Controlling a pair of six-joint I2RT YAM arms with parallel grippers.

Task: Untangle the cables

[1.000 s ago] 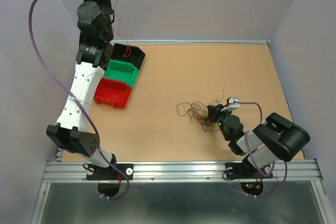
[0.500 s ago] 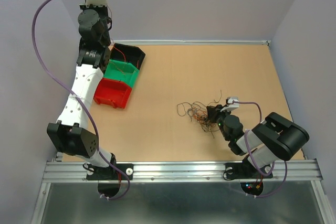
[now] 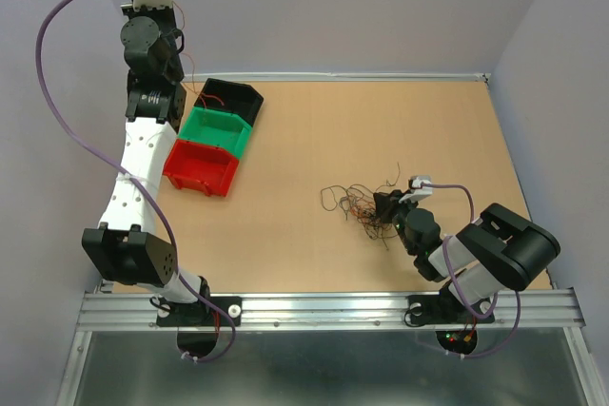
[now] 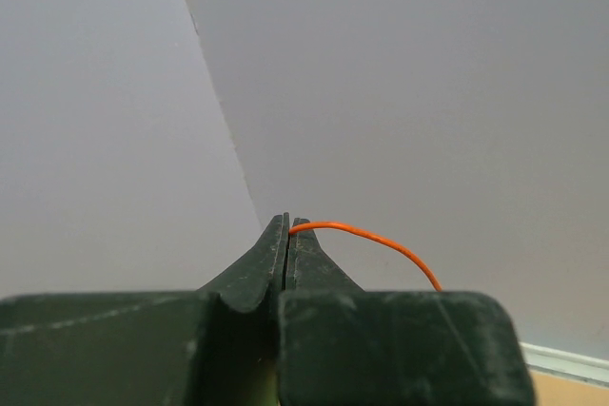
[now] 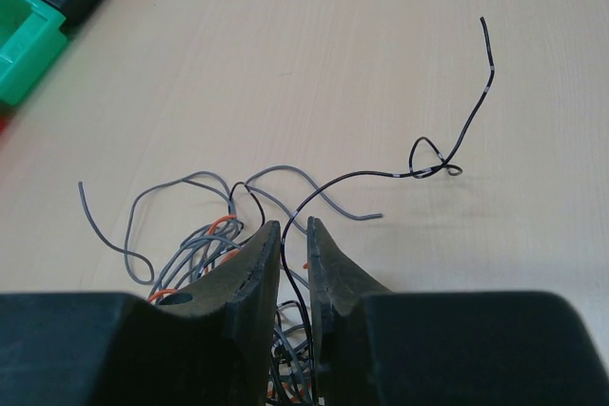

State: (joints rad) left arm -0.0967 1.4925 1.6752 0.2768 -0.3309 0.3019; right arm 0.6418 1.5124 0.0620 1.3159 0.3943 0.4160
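Found the fist-sized tangle of thin, curly wires (image 3: 360, 202) in grey, black and orange lying on the tan wooden tabletop (image 3: 381, 121), right of centre and toward the near edge. Saw the right gripper (image 5: 293, 227) set low over the right side of that tangle, its dark jaws drawn close with only a narrow slit between them. Noted a long black strand (image 5: 447, 154) running down into the slit, with grey and orange loops crowded around the fingertips; could not tell whether the jaws actually clamped any of it. Traced the black strand outward across the table to a small loop and a free tip.

Found the left gripper (image 4: 289, 225) high at the far left corner, against the pale wall, well apart from the tangle. Saw its jaws pressed together, pinching one thin orange wire (image 4: 371, 232) that arched out to the right. Noted three open plastic bins in a row beside that arm: a black bin (image 3: 245, 102) farthest, a green bin (image 3: 217, 128) in the middle, a red bin (image 3: 200, 168) nearest, each touching the next. Made out a thin red strand (image 3: 213, 99) in the black bin.
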